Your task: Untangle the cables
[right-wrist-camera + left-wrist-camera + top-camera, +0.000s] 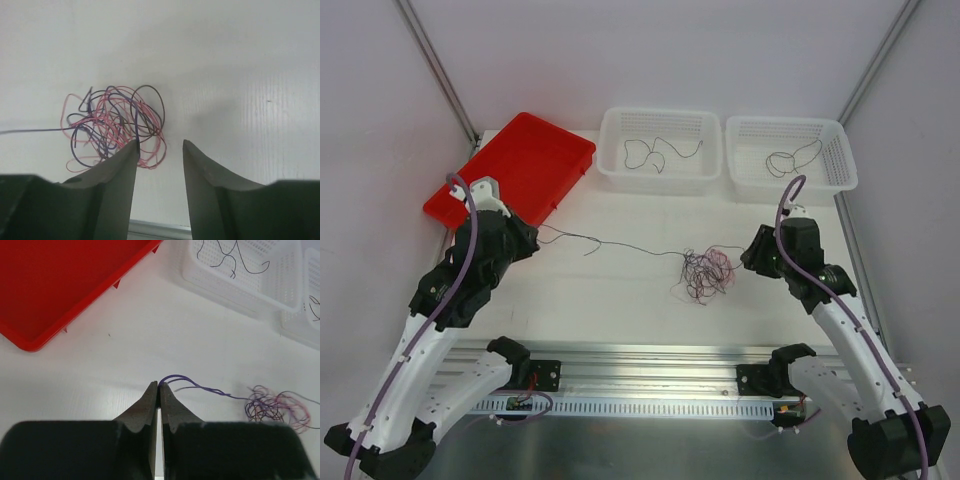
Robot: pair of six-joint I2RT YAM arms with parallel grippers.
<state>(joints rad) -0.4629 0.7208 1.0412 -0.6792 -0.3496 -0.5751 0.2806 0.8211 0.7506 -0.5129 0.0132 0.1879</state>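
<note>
The cables [705,272] lay in a loose tangle on the tabletop [620,310], a bit right of the middle and nearer the right edge than the left. The tangle was a mix of pink, purple and dark loops. One purple strand [620,245] ran out of it toward the left edge.

The left gripper [159,386] was pinched tight on the end of that strand, with its jaws pressed together. The right gripper [161,147] had its jaws partly apart and held nothing. It hovered above the table, just beside the tangle, and one finger [131,150] crossed the tangle's edge in the wrist view (it was hard to tell if it touched).

Along the far edge stood two white baskets [660,182], each with one dark cable inside. A red tray [520,165] lay at the far left corner.

These cables looked very thin, light and floppy, like hair. They would likely bend any way, and a loop could snag on another one and drag the whole clump along. A thin wire could also slip out of the jaws, so a firm pinch would matter. A good place to take hold seemed to be a loose end or one loop at the outside of the tangle, not the thick middle. The right gripper could pin the clump while the left pulled slowly.
</note>
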